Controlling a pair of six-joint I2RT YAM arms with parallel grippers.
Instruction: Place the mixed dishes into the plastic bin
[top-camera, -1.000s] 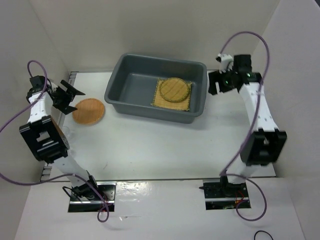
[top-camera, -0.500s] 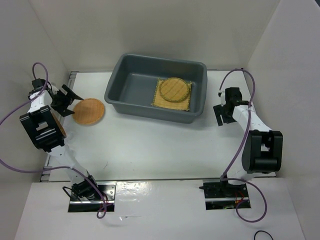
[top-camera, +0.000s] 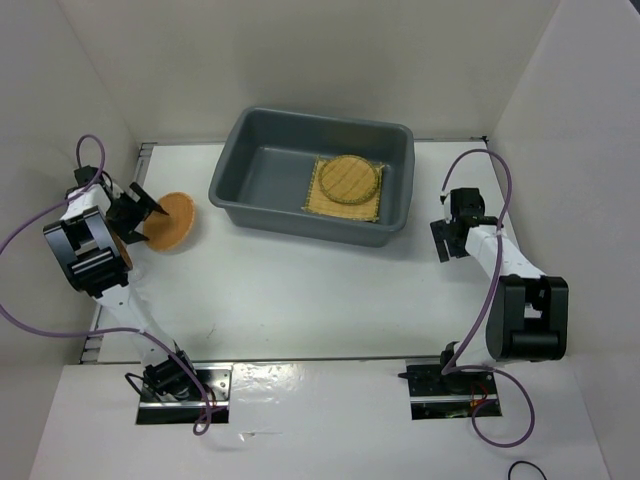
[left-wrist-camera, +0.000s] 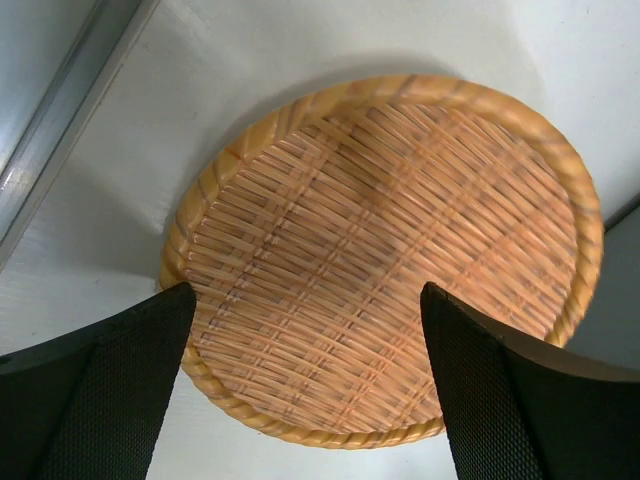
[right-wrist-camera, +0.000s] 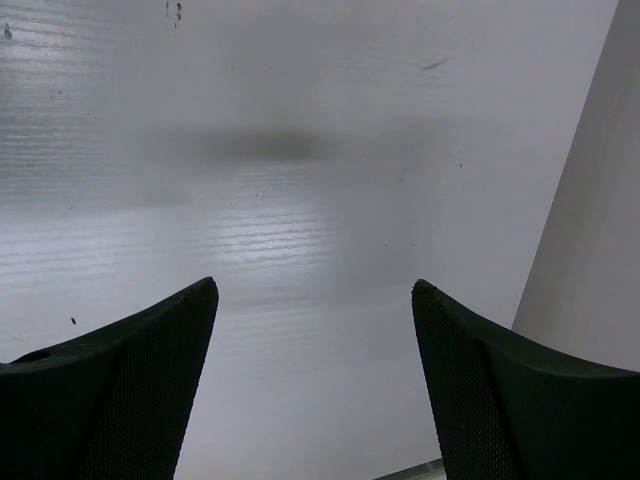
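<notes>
The round orange-brown plate (left-wrist-camera: 400, 200) lies on the table (top-camera: 300, 290) at the far left, well apart from the grey bin (top-camera: 290, 218). It is the one plate in view that is outside the bin. Inside the bin, toward its right end, the square woven mat (top-camera: 318, 203) lies flat with the smaller round tan plate (top-camera: 351, 178) on top. Faint clear cups show on the table beside the left arm.

The left gripper (left-wrist-camera: 305, 295) hangs over the near edge of the orange plate with its jaws wide apart. Its fingers (left-wrist-camera: 120, 380) straddle the weave, but whether they touch it cannot be told. The right gripper (right-wrist-camera: 312, 285) hovers over bare table beside the bin's right end, its jaws also apart and holding nothing.

The plate looks like light, stiff basketwork — shallow, with a twisted, rope-like rim. The rough weave should give the pads good friction, so slipping seems unlikely and it is not fragile. The awkward part is that it sits tilted. The best hold is probably across the raised rim at the near edge, one finger inside the dish and one outside — closed firmly enough that the plate does not swing when lifted.
</notes>
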